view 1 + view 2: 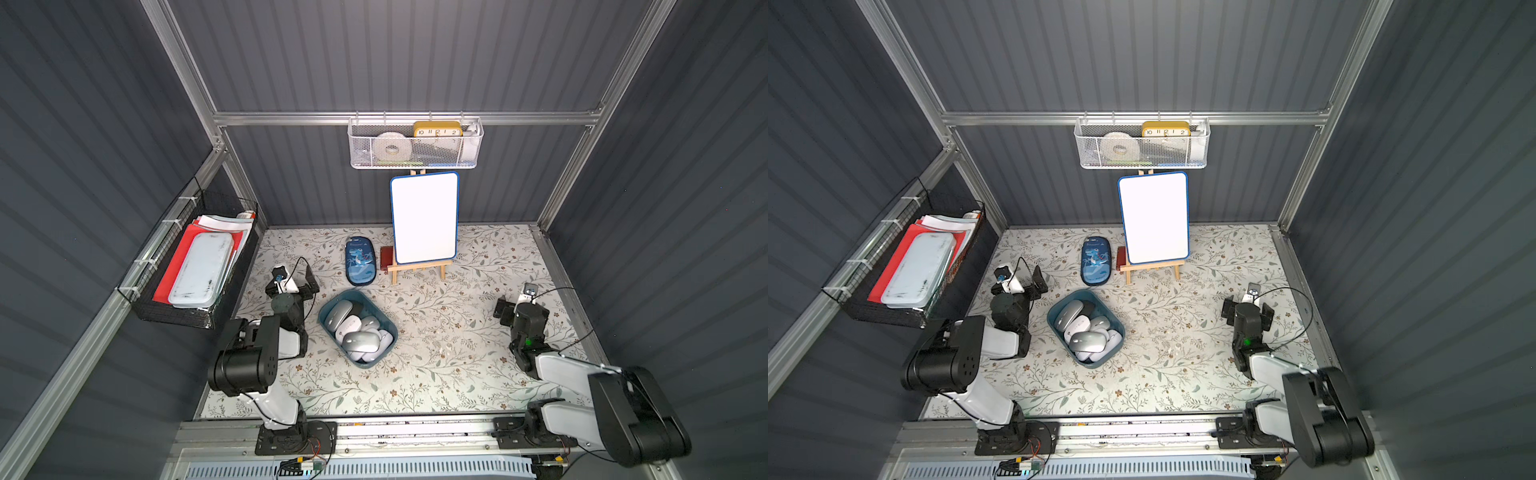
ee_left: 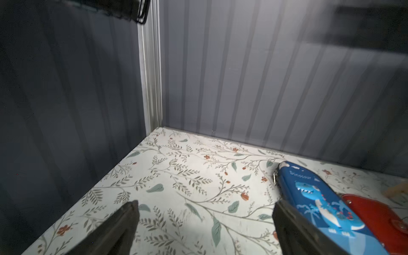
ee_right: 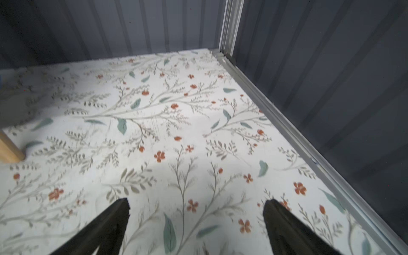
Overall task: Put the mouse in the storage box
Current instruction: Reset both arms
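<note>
On the floral tabletop (image 1: pixel 436 332), the shallow dark teal plastic storage box (image 1: pixel 381 353) held silver and white computer mice (image 1: pixel 360 341). The left gripper (image 2: pixel 205 205) and right gripper (image 3: pixel 196 202) stood spread wide, holding nothing.

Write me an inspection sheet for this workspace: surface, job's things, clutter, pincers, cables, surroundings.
Surface: flowered table; no loose mouse seen on it.
Job's things: storage box left of centre, holding several mice piled together.
Clutter: dinosaur pencil case, red pouch and whiteboard on a wooden easel, toward the back.
Pincers: left pincer open and empty near the pencil case; right pincer open and empty over bare table.
Cables: black cable at the left wrist, another at the right; wires near the left base.
Surroundings: white mesh basket with a clock on the back rail; black wire basket of folders on the left wall.
</note>
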### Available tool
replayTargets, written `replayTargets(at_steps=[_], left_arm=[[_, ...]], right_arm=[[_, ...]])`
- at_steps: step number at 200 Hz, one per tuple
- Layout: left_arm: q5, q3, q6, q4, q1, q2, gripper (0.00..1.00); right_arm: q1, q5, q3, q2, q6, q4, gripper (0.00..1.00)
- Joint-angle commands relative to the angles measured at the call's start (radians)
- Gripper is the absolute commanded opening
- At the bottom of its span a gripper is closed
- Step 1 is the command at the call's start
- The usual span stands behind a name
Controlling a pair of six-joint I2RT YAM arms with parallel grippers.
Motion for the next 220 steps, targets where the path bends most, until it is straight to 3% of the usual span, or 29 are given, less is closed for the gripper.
replayTargets(at_steps=[1, 6, 27, 45, 85, 122, 220], left_arm=[[0.035, -0.022, 0.036, 0.199, 0.007, 0.012, 0.99], [0.032, -0.02, 0.023, 0.17, 0.005, -0.004, 0.99], [0.015, 0.06, 0.004, 0.04, 0.016, 0.014, 0.99], [0.068, 0.077, -0.041, 0.006, 0.067, 0.016, 0.99], [0.059, 0.075, -0.042, -0.005, 0.067, 0.009, 0.99], [0.061, 0.077, -0.044, -0.011, 0.067, 0.009, 0.99], [0.061, 0.077, -0.042, -0.011, 0.067, 0.009, 0.99]], right_arm=[[-0.026, -0.092, -0.031, 0.268, -0.038, 0.504, 0.99], [-0.021, -0.083, -0.02, 0.306, -0.054, 0.569, 0.99], [-0.05, -0.137, 0.134, 0.15, 0.01, 0.007, 0.96], [-0.108, -0.215, 0.123, 0.232, 0.029, 0.173, 0.99], [-0.108, -0.242, 0.162, 0.167, 0.038, -0.014, 0.99], [-0.107, -0.241, 0.146, 0.193, 0.026, 0.067, 0.99], [-0.106, -0.263, 0.146, 0.187, 0.023, 0.055, 0.99]])
